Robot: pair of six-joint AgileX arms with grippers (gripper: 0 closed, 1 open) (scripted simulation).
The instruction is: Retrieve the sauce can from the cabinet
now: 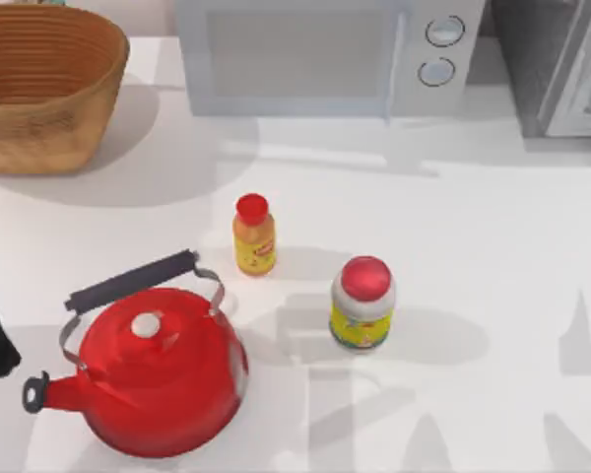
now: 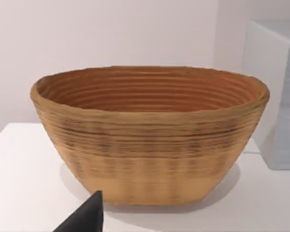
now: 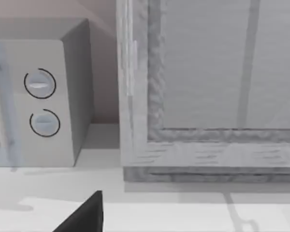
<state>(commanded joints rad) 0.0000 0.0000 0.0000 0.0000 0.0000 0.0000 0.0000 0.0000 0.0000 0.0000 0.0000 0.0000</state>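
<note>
Red round kettle [image 1: 153,379] is sitting nearest; dark grey cabinet [image 1: 557,64] is showing its pale door closed, so opening comes next; either gripper's opening I cannot tell.

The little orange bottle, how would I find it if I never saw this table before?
Start at the big red kettle near the front left of the white table. Just behind it, toward the microwave, stands the little orange bottle. It is slimmer than the red-capped jar beside it, with an orange body, while the jar's label is yellow-green.
</note>
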